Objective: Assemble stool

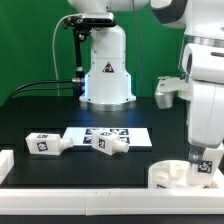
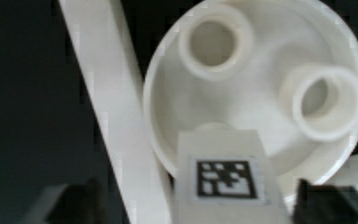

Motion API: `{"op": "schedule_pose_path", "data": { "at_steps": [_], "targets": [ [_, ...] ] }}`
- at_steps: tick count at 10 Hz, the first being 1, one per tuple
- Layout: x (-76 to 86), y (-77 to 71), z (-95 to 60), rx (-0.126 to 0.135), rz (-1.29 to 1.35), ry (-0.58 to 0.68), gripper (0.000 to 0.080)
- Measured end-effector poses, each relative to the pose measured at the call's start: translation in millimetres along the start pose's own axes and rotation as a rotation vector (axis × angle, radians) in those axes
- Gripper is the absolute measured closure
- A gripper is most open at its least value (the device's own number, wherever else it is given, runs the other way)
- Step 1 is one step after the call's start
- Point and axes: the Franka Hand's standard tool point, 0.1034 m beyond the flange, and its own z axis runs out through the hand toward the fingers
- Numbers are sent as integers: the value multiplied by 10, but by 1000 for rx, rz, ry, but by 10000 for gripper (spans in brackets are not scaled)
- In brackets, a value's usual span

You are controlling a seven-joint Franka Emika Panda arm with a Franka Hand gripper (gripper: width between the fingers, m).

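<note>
The round white seat lies flat at the exterior view's right, near the front rail. In the wrist view the seat shows two round sockets. A white leg with a tag stands upright on the seat, between my fingers. My gripper is straight above it and open: one finger lies against the leg, and the other finger stands a little apart from it. In the exterior view the gripper is low over the seat. Two more legs lie on the table, one at the left and one near the middle.
The marker board lies mid-table under the middle leg. White border rails run along the front and the left; one rail passes right beside the seat. The robot base stands at the back.
</note>
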Motion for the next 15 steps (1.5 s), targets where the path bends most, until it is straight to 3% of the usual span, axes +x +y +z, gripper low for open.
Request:
{"op": "schedule_pose_path", "data": {
  "at_steps": [1, 2, 7, 11, 12, 15],
  "targets": [
    [-3, -4, 4, 2, 6, -1, 413],
    [-13, -15, 8, 7, 21, -4, 459],
    [-23, -34, 11, 22, 308, -9, 460],
    [-74, 33, -5, 116, 785, 61, 459],
    [-72, 27, 10, 96, 810, 72, 460],
    [-43, 13, 12, 108, 1054, 64, 460]
  ]
}}
